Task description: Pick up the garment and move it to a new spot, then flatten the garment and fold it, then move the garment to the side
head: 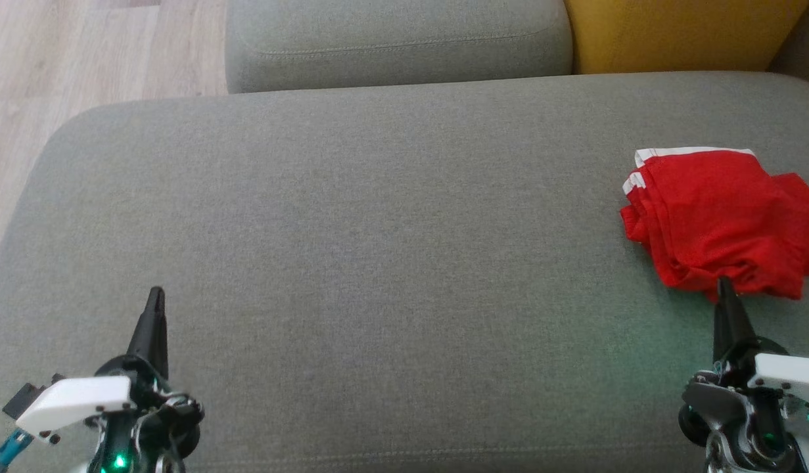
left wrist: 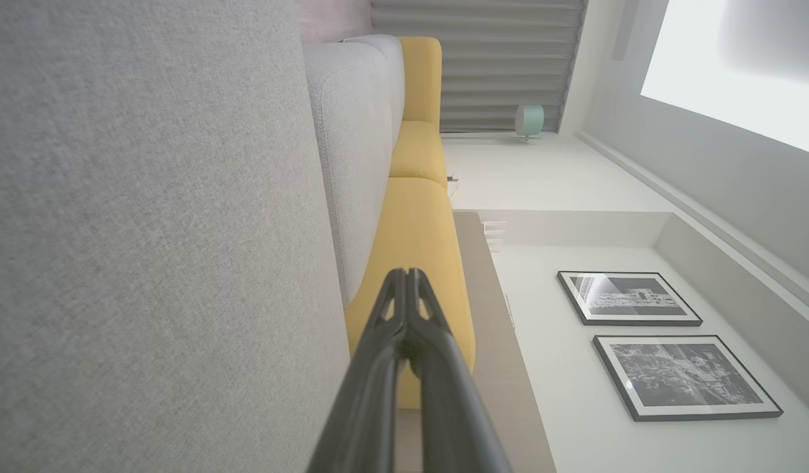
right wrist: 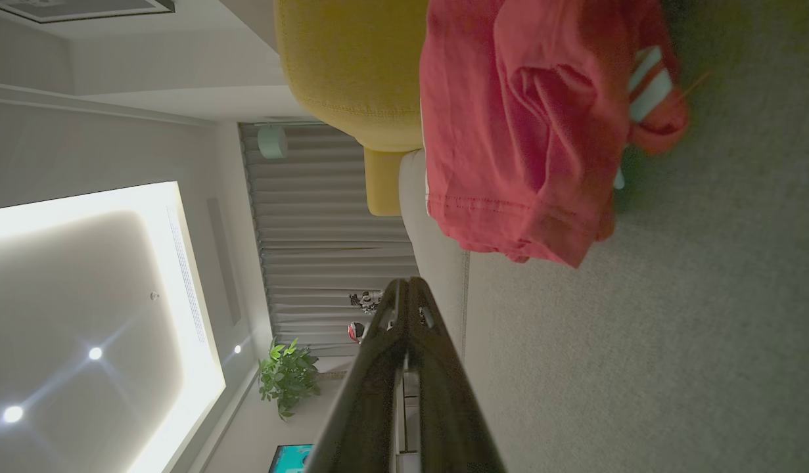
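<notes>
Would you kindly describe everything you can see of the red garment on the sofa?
The red garment is thin knit-looking cloth with white stripe trim and a stitched hem. It lies folded but rumpled at the right end of the grey sofa seat. The shut right gripper points at its near edge, not holding it.

Your left gripper [head: 156, 293] rests at lower left of the head view, jaws pressed together, pointing forward. Your right gripper [head: 725, 284], at lower right, is likewise closed; the two stand well apart.

Red garment [head: 716, 217] with white stripes, grey sofa [head: 351, 263], yellow cushion [head: 673, 33]
</notes>
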